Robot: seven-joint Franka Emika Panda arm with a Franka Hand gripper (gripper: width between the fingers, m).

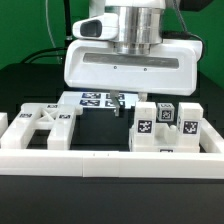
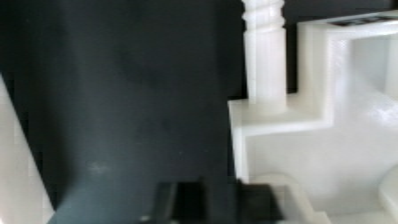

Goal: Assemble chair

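The chair lies in loose white parts. An X-braced frame lies at the exterior view's left. Blocky tagged parts stand at the exterior view's right. My gripper hangs low over the black table between them, just in front of the marker board. Its dark fingers sit close together with nothing seen between them. In the wrist view the gripper is over bare black table, next to a white post with a threaded end and a blocky white part.
A long plain white border rail runs across the front and up the exterior view's left side. The black table surface shows between the chair parts. A green backdrop and cables stand behind.
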